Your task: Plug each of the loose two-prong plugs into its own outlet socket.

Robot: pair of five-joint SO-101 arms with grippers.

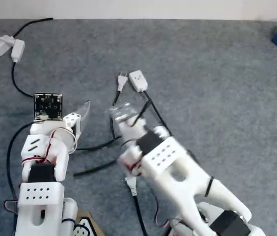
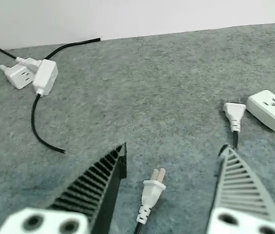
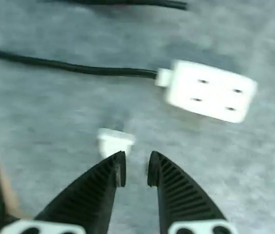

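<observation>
Plug (image 2: 152, 189): white, two-prong, flat on grey carpet (image 2: 166, 87), lower centre of left wrist view. Sits between the widely spread fingers (image 2: 101, 183) of left gripper (image 2: 174, 147), untouched. Second plug (image 2: 234, 112) at right edge, just beside socket (image 2: 270, 109), not inserted; same two at upper centre of high view. Mated pair (image 2: 32, 75) at upper left. Right wrist view adds right gripper (image 3: 136, 161): fingers nearly together, narrow gap, pinching nothing; second plug just ahead of tips, socket beyond.
</observation>
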